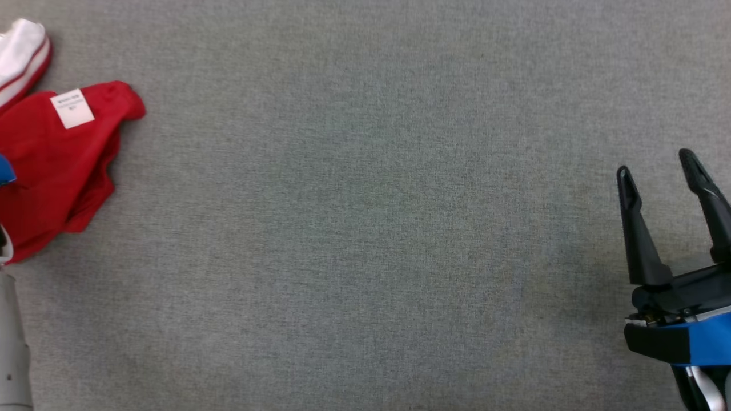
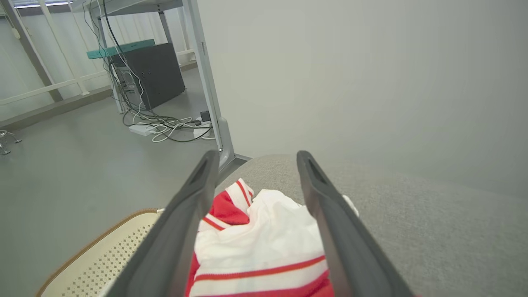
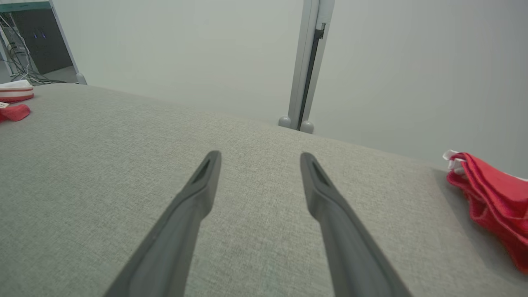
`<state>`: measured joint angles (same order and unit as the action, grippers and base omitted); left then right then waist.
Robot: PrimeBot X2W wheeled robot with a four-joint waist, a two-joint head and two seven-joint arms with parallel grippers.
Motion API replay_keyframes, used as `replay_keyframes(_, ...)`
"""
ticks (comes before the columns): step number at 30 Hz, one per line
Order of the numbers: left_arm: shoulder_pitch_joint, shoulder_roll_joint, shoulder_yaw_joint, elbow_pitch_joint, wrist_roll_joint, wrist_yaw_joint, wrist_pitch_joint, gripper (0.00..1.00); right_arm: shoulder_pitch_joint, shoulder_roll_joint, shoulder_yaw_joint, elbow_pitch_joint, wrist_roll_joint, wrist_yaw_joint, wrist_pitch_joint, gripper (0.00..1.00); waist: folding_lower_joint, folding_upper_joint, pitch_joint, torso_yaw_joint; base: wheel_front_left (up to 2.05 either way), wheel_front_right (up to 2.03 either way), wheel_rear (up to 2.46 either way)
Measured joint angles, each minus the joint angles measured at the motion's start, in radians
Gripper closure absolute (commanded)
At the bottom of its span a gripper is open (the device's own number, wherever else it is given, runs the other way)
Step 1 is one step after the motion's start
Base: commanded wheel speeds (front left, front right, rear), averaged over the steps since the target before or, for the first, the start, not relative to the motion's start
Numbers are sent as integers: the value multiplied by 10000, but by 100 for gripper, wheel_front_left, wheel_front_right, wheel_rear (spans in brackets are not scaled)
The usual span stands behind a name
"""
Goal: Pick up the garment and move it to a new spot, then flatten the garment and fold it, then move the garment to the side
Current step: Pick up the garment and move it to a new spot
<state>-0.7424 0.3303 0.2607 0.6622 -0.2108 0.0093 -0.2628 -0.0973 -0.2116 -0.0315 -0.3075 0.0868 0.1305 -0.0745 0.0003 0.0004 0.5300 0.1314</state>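
Far left in the head view, well to the left of the right fingers (image 1: 639, 228): a red garment (image 1: 57, 165) with a white label (image 1: 72, 108) and white, red-striped trim (image 1: 20, 54). Lies crumpled on the grey bench (image 1: 365, 228), partly cut off by the picture's edge. Below it, a pale grey forearm (image 1: 12, 342) along the left edge.

In the left wrist view: left fingers (image 2: 181, 231) spread wide, gripping nothing. Hang just over the garment (image 2: 255, 247), its white-and-red striped part showing between and beneath them. Touching the cloth or not: cannot tell. Left of these fingers, a cream perforated surface (image 2: 95, 255) with a brown rim, off the bench's edge. Beyond the tips, grey floor (image 2: 62, 165), a tangle of cables (image 2: 165, 123) and a dark cabinet (image 2: 152, 74).

Further right in the head view: right fingers spread wide and empty over bare bench, well apart from the garment.

In the right wrist view: right fingers (image 3: 330, 214) parted above the grey cloth of the bench, nothing between them. Far to their left, near the bench's far edge, the garment (image 3: 14, 111), small and red below its striped trim. To their right, at the bench's side, a second red cloth (image 3: 495, 198) with a bit of white at its top, clear of the fingers. Ahead of the tips, a pale upright post (image 3: 307, 62) against a plain wall (image 3: 185, 49).
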Motion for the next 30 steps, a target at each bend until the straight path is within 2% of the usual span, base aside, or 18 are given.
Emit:
replay_keyframes(5,-586,458,-21,1572,-6,-94,270,0,46,-117,-159,-447,-15,0,134,0,-1,0,397,-80,0,0,0)
replay_keyframes(8,-857,495,-119,2420,-54,-194,677,0,50,-159,-230,-648,-25,2,217,0,-1,0,548,-51,0,0,0)
replay_keyframes(15,-1460,476,-65,4265,-581,-512,2378,0,84,-186,-282,-844,-58,2,385,0,-3,-2,588,40,0,0,0)
replay_keyframes(21,-2049,650,-115,5072,-805,-803,3868,0,85,-219,-226,-915,-69,0,489,0,-4,-6,416,83,0,0,0)
replay_keyframes(22,-2099,685,-130,5156,-817,-826,4046,20,84,-219,-199,-915,-69,2,523,0,-4,-6,389,75,0,0,0)
replay_keyframes(23,-2144,731,-159,5242,-817,-878,4217,78,82,-221,-163,-915,-69,2,529,0,-5,-6,360,60,0,0,0)
replay_keyframes(24,-2196,767,-165,5329,-842,-892,4387,100,82,-224,-136,-909,-69,2,560,0,-5,-6,331,42,0,0,0)
replay_keyframes(27,-2271,871,-215,5478,-888,-984,4813,100,81,-230,-98,-890,-69,2,556,0,-5,-6,236,-30,0,0,0)
replay_keyframes(30,-2242,953,-324,5540,-888,-1078,4723,100,84,-201,-94,-826,-69,2,537,0,-4,-5,96,-101,0,0,0)
